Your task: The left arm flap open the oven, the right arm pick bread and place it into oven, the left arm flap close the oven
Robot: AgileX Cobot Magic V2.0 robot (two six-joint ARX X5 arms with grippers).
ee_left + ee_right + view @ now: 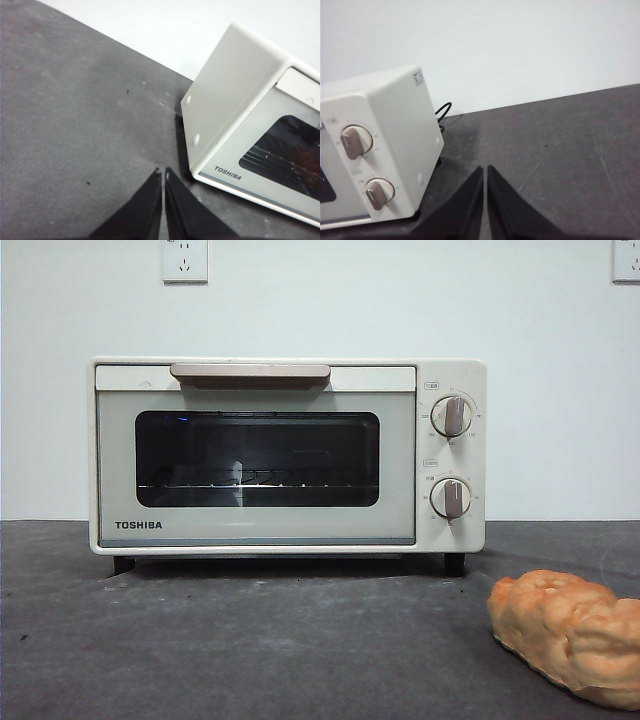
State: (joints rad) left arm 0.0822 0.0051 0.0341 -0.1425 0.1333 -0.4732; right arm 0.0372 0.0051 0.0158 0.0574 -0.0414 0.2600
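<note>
- Nothing of the task looks done, as I read it. The oven (288,455) stands on the table (250,640) with its door shut and flush, and the handle (250,372) along the door's top edge is untouched.
- The bread (572,635) lies on the table in front of the oven and off toward the knob side, well apart from it, with no gripper near.
- All three steps remain: open the door, put the bread inside, shut the door.
- The left gripper (163,172) hovers over bare table near the oven's corner on the logo side; its fingers are pressed nearly together and hold nothing.
- The right gripper (485,170) hovers over the table beside the knob side; its fingers are likewise almost closed and empty.
- The front view alone shows the bread, the whole door and the wire rack (255,482) behind the glass. It shows neither arm.
- The right wrist view alone shows a black cord (443,111) running out behind the oven. The bread is in neither wrist view.
- From these pictures I cannot place the right gripper relative to the bread.
</note>
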